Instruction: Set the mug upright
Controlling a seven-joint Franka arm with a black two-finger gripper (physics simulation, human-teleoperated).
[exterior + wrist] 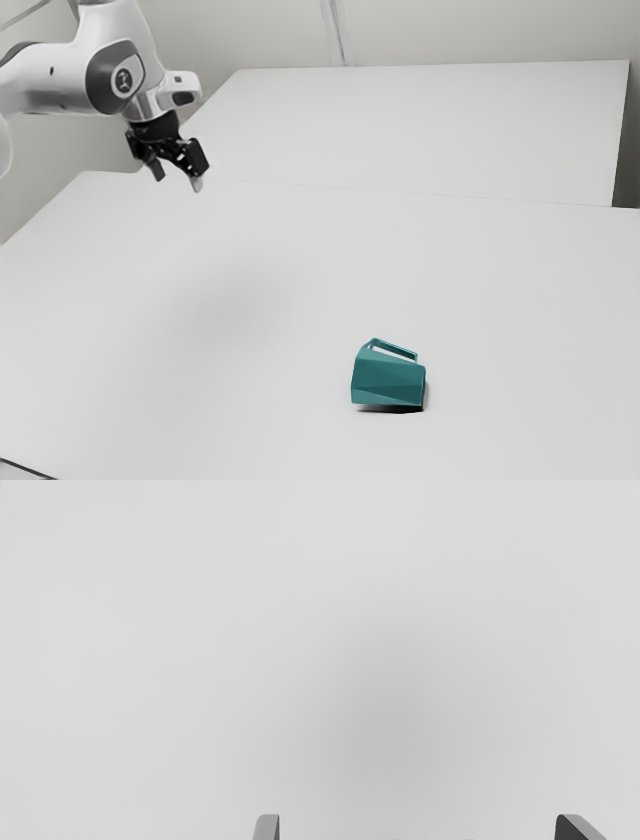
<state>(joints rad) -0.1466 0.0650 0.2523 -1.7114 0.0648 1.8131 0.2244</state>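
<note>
So, hovering well above the white table with the gripper, up toward the exterior view's left. Got the jaws spread wide, with both fingertips well apart in the wrist view, over tabletop and a soft gray shadow. Also got the teal mug lying on its side on the table, with its handle on the upper side. Pretty far from the gripper, toward the exterior view's right and nearer that camera.
</note>
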